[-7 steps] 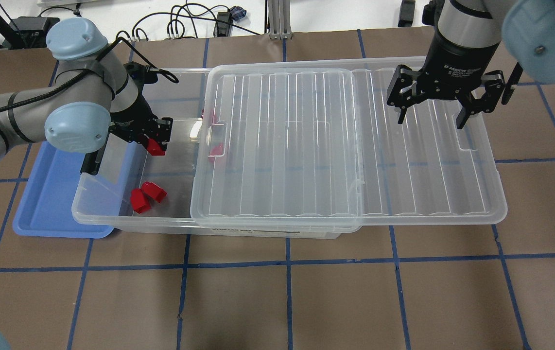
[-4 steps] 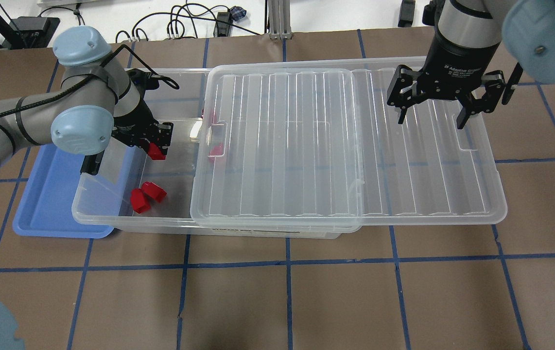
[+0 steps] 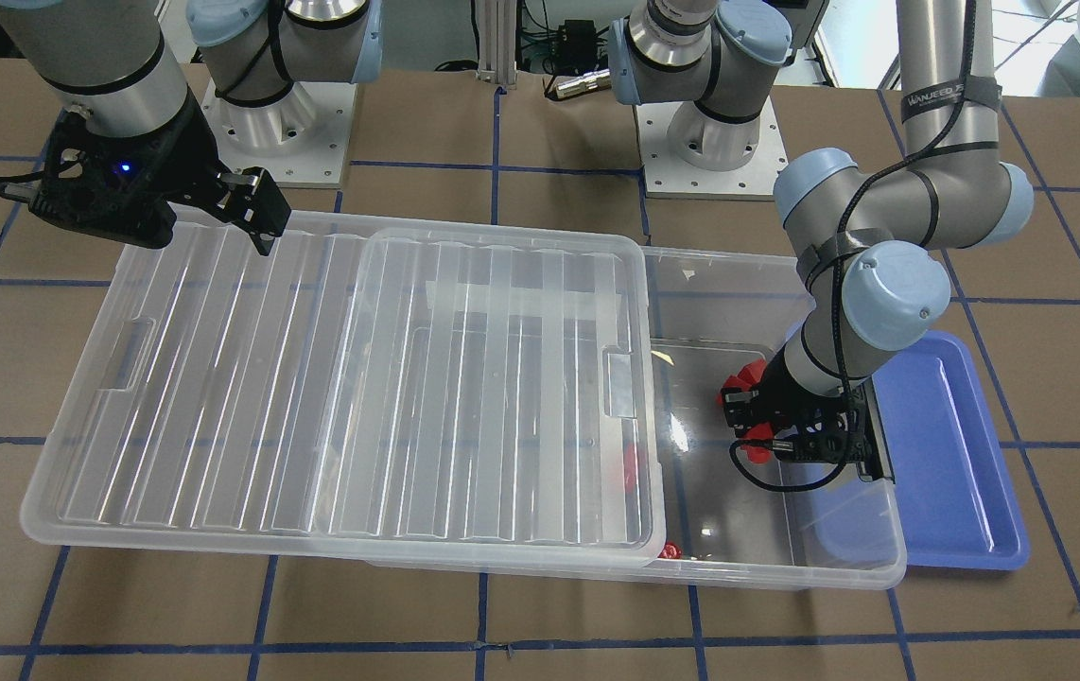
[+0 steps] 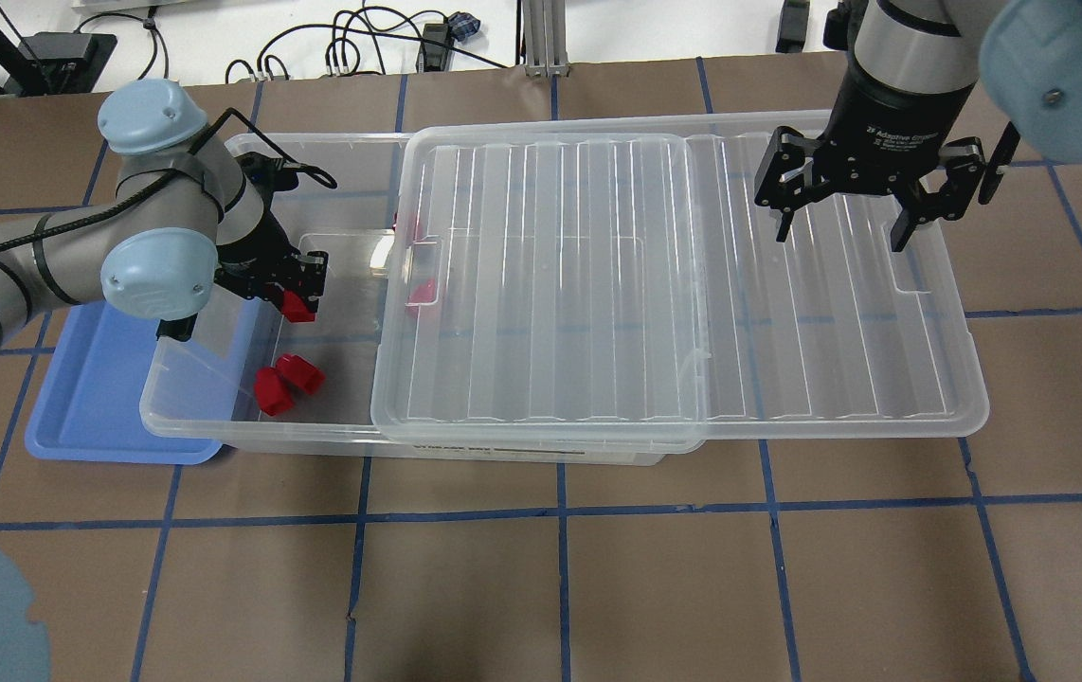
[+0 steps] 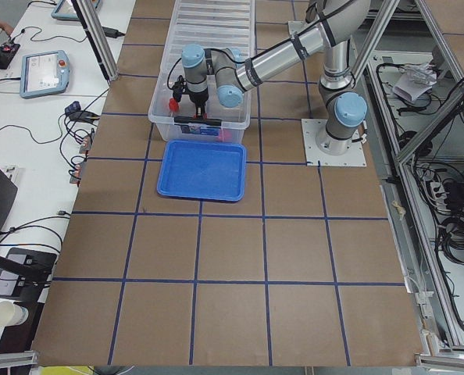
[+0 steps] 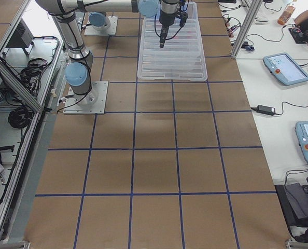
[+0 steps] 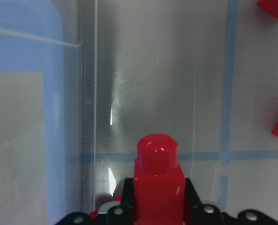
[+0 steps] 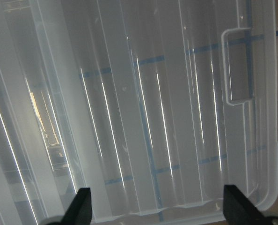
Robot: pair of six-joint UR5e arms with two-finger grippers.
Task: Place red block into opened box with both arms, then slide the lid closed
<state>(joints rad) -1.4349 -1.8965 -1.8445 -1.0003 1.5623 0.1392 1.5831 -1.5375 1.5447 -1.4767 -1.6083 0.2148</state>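
My left gripper (image 4: pixel 297 301) is shut on a red block (image 4: pixel 296 306) inside the open left end of the clear box (image 4: pixel 158 390), close to its left wall. The left wrist view shows the block (image 7: pixel 158 176) upright between the jaws, stub forward, above the box floor. Two more red blocks (image 4: pixel 286 378) lie on the floor near the front wall, and another (image 4: pixel 423 292) shows through the lid. The ribbed clear lid (image 4: pixel 598 284) sits slid to the right, covering most of the box and overhanging its right end. My right gripper (image 4: pixel 844 227) hangs open over the lid's right part, near the handle recess (image 8: pixel 237 65).
A blue tray (image 4: pixel 91 384) lies against the box's left end, partly under my left arm. Brown table with blue tape lines stretches in front. Cables and mounts lie along the far edge. Both arm bases (image 3: pixel 710 142) stand in front of the box.
My left gripper, with the red block in it, has shifted slightly left and toward the front of the box. The right gripper and the lid have not moved.
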